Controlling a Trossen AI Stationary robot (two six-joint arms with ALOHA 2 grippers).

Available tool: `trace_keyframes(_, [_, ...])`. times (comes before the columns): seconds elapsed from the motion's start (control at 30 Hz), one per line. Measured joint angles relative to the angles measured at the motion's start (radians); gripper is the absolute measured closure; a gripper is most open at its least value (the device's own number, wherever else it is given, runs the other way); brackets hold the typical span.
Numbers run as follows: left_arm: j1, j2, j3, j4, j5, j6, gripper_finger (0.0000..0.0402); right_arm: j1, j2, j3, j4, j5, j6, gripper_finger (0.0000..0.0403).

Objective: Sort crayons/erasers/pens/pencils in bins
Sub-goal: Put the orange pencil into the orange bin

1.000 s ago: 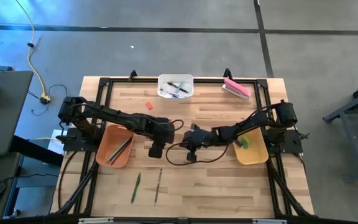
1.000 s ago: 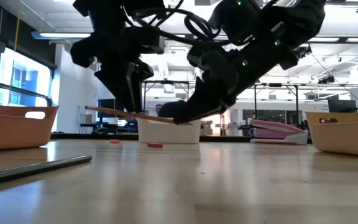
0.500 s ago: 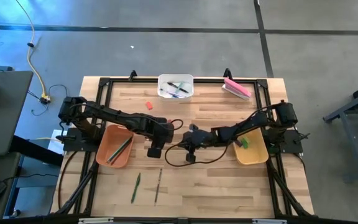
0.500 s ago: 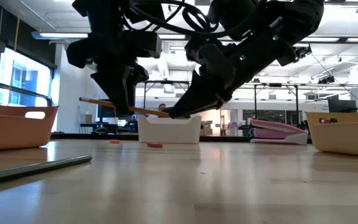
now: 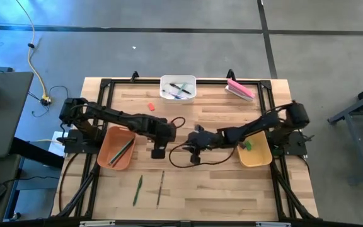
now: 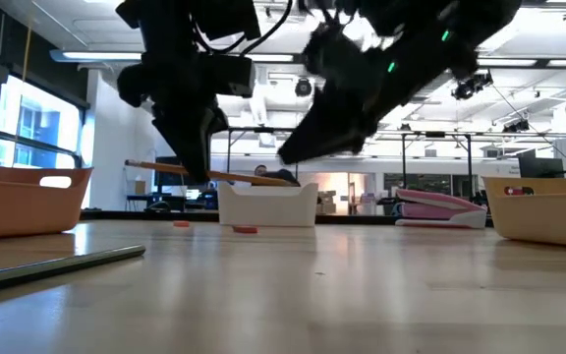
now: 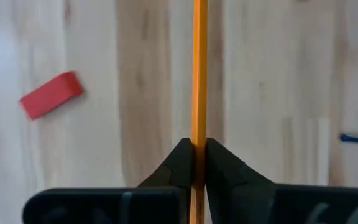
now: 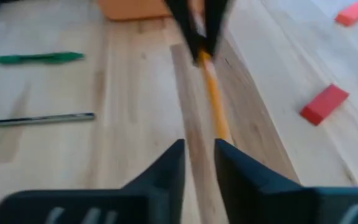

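Observation:
An orange pencil point(image 6: 239, 178) hangs almost level above the table's middle, with my left gripper point(image 6: 197, 173) shut on it. My right gripper point(image 8: 199, 152) stands open just off the pencil's right end, a little above it and touching nothing. The orange-brown bin point(image 5: 116, 148) at the left holds pencils. The white bin point(image 5: 178, 87) at the far edge holds pens. The mustard bin point(image 5: 255, 151) at the right holds a green crayon. A green pen point(image 5: 137, 189) and a thin brown pencil point(image 5: 161, 187) lie flat near the front edge. My left gripper pinches the pencil's shaft point(image 7: 199, 134) between its two fingers point(image 7: 180, 163), about a third of the way in from its left end. The fingers point down from above and lie across it. The pencil hangs nearly level, clear of the table.
A red piece point(image 5: 150, 106) lies on the wood behind the left arm, and another point(image 8: 324, 104) lies close to the grippers. A pink stapler point(image 5: 240, 89) sits at the far right. A black cable point(image 5: 188, 161) hangs in a loop from the right arm, above the table.
My left gripper has shut on the orange pencil. My right gripper has opened, let go of the pencil's right end and drawn up a little. The pencil has stayed lifted clear.

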Motion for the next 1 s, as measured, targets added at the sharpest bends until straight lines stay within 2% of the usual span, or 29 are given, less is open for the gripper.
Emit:
trace_keyframes(0.17, [0.0, 0.0, -0.031, 0.009, -0.022, -0.091, 0.0398, 0.019, -0.131, -0.007, -0.102, 0.024, -0.054, 0.0267])
trace_keyframes(0.3, [-0.01, -0.026, -0.086, 0.051, -0.027, -0.167, 0.0399, 0.029, -0.245, -0.081, -0.113, 0.036, -0.13, 0.0255])
trace_keyframes(0.43, [-0.035, -0.094, -0.131, 0.026, -0.048, -0.223, 0.0399, 0.028, -0.329, -0.241, 0.003, 0.039, -0.146, 0.0283])
trace_keyframes(0.57, [-0.069, -0.199, -0.141, -0.045, -0.107, -0.302, 0.0399, 0.026, -0.381, -0.395, 0.199, 0.052, -0.103, 0.034])
trace_keyframes(0.7, [-0.111, -0.326, -0.14, -0.13, -0.151, -0.444, 0.04, 0.03, -0.398, -0.47, 0.335, 0.079, -0.099, 0.0395])
trace_keyframes(0.87, [-0.24, -0.477, -0.14, -0.325, -0.247, -0.719, 0.04, 0.054, -0.395, -0.481, 0.358, 0.125, -0.11, 0.0387])
trace_keyframes(1.0, [-0.364, -0.548, -0.14, -0.512, -0.332, -0.991, 0.04, 0.067, -0.393, -0.481, 0.372, 0.136, -0.129, 0.0399])
